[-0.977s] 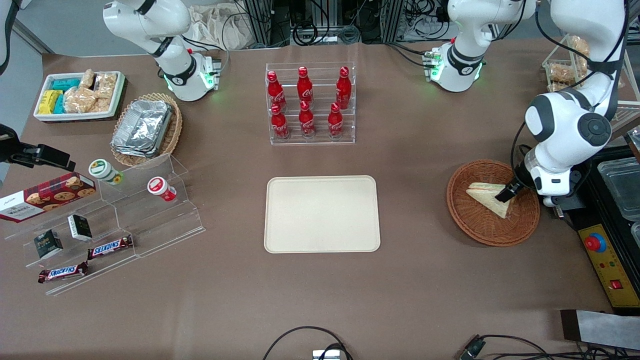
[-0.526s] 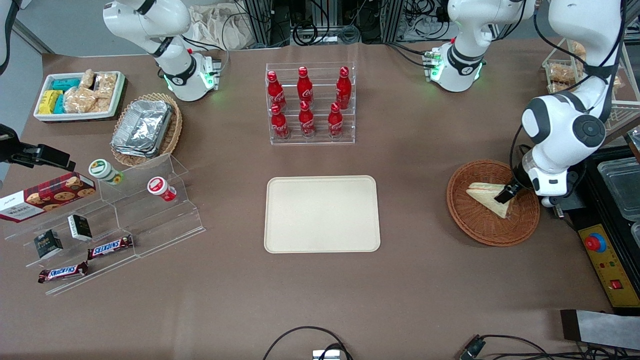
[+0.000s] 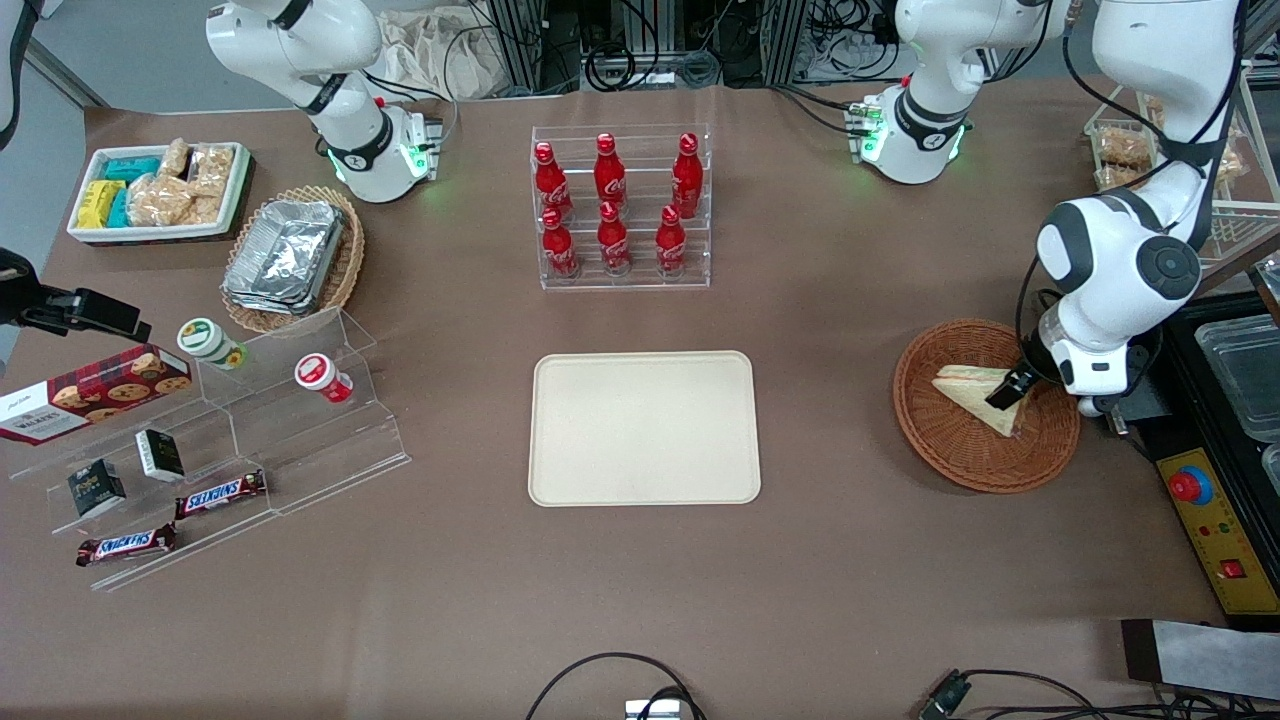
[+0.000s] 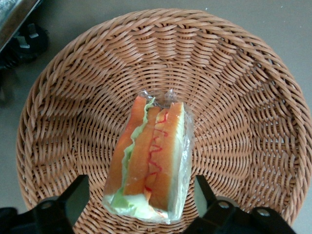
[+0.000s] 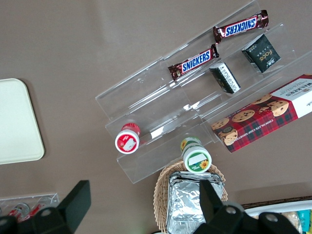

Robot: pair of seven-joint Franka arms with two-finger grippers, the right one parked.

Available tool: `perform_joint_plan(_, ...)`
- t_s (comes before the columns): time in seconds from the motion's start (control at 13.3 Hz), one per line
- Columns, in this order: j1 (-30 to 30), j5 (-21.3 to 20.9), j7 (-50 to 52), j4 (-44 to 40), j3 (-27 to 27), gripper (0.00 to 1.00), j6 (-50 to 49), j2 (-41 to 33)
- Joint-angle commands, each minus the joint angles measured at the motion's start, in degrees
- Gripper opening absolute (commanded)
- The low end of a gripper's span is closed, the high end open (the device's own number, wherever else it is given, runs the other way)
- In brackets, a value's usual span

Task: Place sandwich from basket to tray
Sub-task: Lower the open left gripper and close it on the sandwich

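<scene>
One relation is what this whole grab comes down to: the sandwich (image 4: pixel 148 163) sits right between the two fingers of the gripper (image 4: pixel 139 197), which are spread wide, one on each side of the wedge and neither touching the wrap as far as I can see. So the gripper is open and holding nothing, poised over the basket (image 4: pixel 253 122).

The sandwich lies in the basket, roughly at its middle going by the wrist camera. From the front, the sandwich (image 3: pixel 975 395) looks near the middle of the basket (image 3: pixel 940 440), with the gripper (image 3: pixel 1008 390) right at its wide edge.

Orientation-wise, the filling edge faces up at the wrist camera: orange, a red squiggle and green lettuce between pale bread slices. That striped edge has its long axis running pretty much straight away from the gripper, across the line joining the fingers. My read is that closing would pinch the two bread faces, which is what you'd want.

The tray (image 3: pixel 644 428) is well apart from the basket, toward the middle of the table (image 3: pixel 820 560), with nothing on it yet.
</scene>
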State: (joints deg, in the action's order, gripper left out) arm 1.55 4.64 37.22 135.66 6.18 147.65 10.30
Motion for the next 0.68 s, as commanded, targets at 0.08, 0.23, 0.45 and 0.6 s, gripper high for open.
perform_joint_plan(0.08,0.29,0.72,0.58,0.57,0.23,0.41,1.77,0.25)
perform_joint_plan(0.23,0.29,0.63,0.58,0.31,0.15,0.28,1.59,0.07)
perform_joint_plan(0.45,0.38,0.55,0.05,-1.53,0.15,0.25,-0.68,-1.24)
perform_joint_plan(0.6,0.38,-0.42,-1.61,-4.86,0.15,0.24,-7.51,-3.08)
